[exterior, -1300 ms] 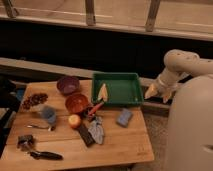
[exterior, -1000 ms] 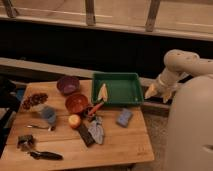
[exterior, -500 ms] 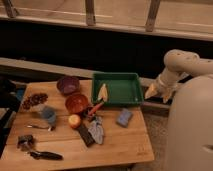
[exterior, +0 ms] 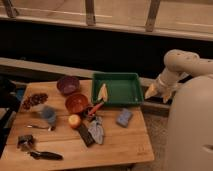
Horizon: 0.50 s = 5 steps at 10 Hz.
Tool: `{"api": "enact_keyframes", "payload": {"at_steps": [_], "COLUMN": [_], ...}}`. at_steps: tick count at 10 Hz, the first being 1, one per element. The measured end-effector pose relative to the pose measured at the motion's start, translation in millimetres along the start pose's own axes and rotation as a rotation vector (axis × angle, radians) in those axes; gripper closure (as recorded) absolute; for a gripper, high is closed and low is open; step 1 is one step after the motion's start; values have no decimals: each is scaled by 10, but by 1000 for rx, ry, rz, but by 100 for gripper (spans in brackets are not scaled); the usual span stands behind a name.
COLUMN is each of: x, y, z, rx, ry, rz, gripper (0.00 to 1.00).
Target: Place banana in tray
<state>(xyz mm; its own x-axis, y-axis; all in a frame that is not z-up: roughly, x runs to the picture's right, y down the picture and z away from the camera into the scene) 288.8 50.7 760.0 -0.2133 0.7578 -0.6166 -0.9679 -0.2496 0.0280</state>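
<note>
Where the wooden table (exterior: 125, 145) ends on the right, we see bare boards along its front corner. The tray (exterior: 125, 90) sits at the far edge, the orange-brown bowl (exterior: 77, 102) just left of it. Our gripper (exterior: 157, 93) hangs spread and empty beyond the tray's right rim. The banana (exterior: 102, 92) lies against the tray's left wall.
</note>
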Motion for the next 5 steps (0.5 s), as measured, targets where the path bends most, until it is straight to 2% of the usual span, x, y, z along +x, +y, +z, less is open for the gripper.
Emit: {"api": "enact_keyframes", "payload": {"at_steps": [3, 4, 5], "x": [14, 27, 35], "y": [-1, 25, 99], "z": [4, 4, 3], "rx": [7, 21, 17], "ry": [0, -19, -39], "rz": [-4, -17, -35], "gripper": [34, 34, 34]}}
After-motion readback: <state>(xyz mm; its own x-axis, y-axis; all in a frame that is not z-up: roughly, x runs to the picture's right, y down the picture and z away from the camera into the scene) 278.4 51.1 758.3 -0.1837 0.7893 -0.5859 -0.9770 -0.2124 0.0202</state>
